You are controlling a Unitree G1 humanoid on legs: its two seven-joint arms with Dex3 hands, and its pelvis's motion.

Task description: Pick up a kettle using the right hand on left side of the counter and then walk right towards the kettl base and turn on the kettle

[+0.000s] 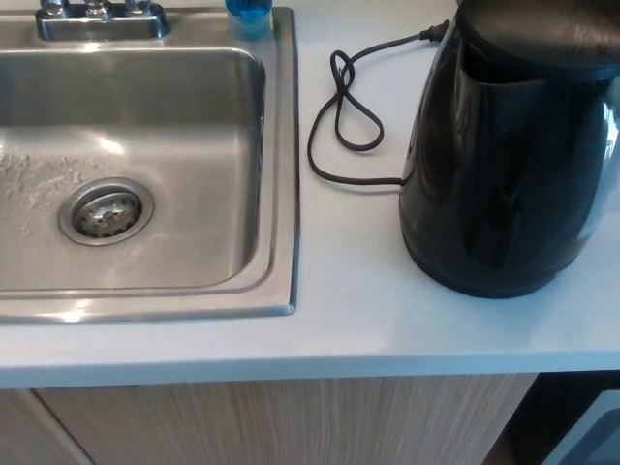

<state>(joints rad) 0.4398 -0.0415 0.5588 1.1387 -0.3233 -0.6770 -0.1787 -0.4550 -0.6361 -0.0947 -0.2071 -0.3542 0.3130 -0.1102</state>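
Observation:
A glossy black kettle (509, 155) stands upright on the pale counter (358, 310) at the right of the head view, its top cut off by the picture edge. A black power cord (349, 116) loops on the counter to its left and runs in under the kettle's bottom, so a base may lie beneath it, hidden by the body. Neither of my hands shows in the view.
A stainless steel sink (145, 165) with a round drain (107, 213) fills the left half. A faucet base (97, 17) and a blue bottle (250, 15) sit along its back rim. The counter's front edge runs above a wooden cabinet front (281, 421).

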